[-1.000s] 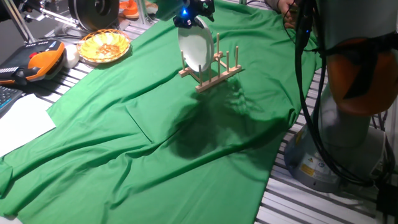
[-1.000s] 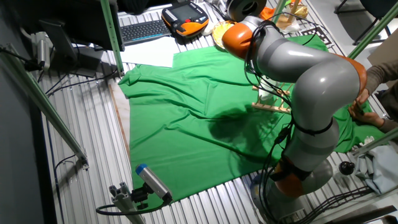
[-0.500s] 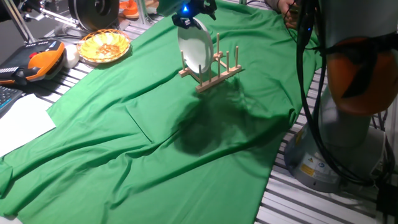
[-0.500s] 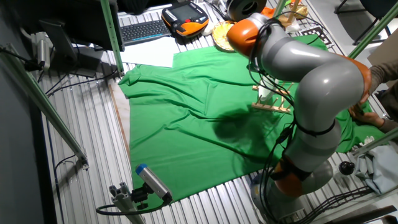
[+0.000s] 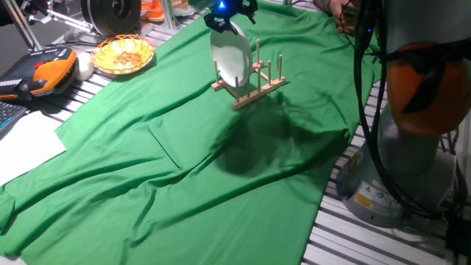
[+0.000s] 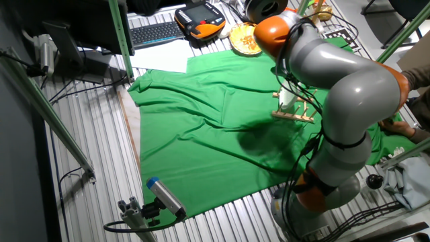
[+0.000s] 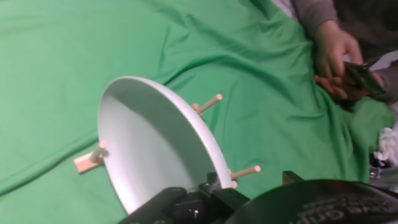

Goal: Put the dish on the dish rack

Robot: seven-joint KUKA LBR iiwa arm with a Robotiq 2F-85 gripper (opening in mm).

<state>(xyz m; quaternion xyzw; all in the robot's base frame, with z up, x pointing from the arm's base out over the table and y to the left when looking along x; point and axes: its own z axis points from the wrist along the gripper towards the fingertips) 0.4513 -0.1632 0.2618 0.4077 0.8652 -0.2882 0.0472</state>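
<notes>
Nearest me on the worktop [image 5: 184, 184] is only rumpled green cloth [image 5: 132, 147]. Farther back stands the dish rack [image 5: 250, 85], its pegs upright so a plate can lean between them. The dish [image 5: 232, 59] sits on edge in it, tilted against the pegs. Just above its top rim hangs my end effector [image 5: 224, 16]; in the hand view the rim runs right to the fingers, but I cannot tell whether they grip it. Far left sits a basket of food [image 5: 123, 53].
</notes>
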